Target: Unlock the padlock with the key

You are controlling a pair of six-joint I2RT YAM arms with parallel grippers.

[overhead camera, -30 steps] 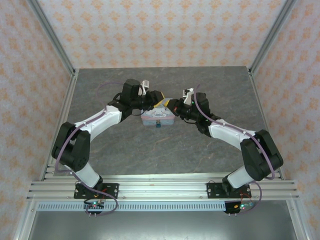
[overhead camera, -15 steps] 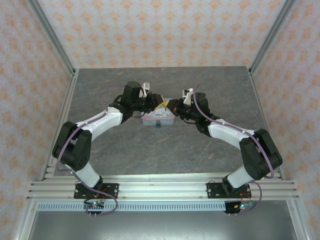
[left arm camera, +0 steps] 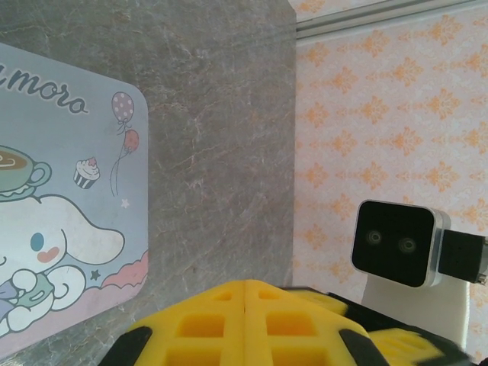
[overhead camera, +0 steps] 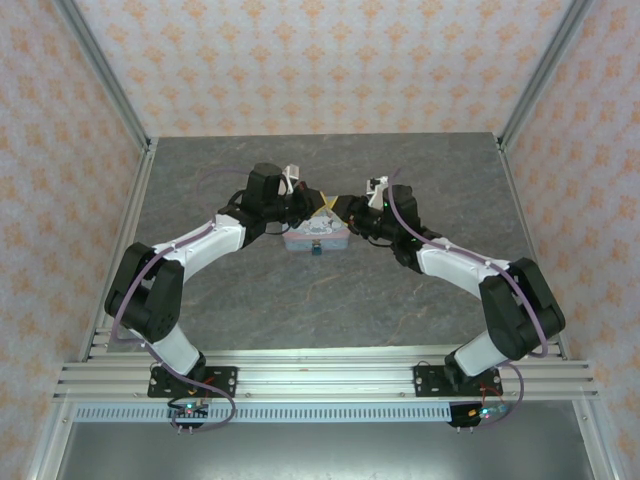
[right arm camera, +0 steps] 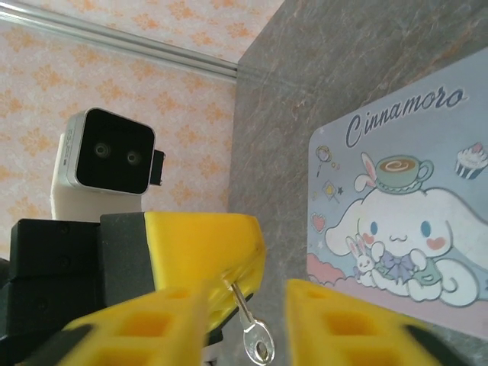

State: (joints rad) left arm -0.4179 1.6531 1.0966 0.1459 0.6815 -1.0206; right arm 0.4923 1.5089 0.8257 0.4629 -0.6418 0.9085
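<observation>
A small silvery key (right arm camera: 252, 333) sticks out of my left gripper's yellow fingers (right arm camera: 200, 245), which are shut on its blade. Its round bow hangs free between the parted fingers of my right gripper (right arm camera: 242, 326), touching neither. From above, my left gripper (overhead camera: 316, 206) and right gripper (overhead camera: 340, 209) meet tip to tip just above the tin's far edge. In the left wrist view the left gripper (left arm camera: 245, 305) has its pads pressed together, and the key is hidden there. The tiny dark teal padlock (overhead camera: 315, 250) sits at the tin's near edge.
The pale blue-and-pink cartoon tin (overhead camera: 316, 238) lies flat on the grey table (overhead camera: 330, 300), under both grippers. It also appears as the tin lid (left arm camera: 61, 221) and tin lid (right arm camera: 404, 229). Patterned walls and metal posts close in the table's far and side edges.
My left gripper has shut on the key's blade. My right gripper, shut a second ago, has opened and let the key go. Both arms have barely shifted.
</observation>
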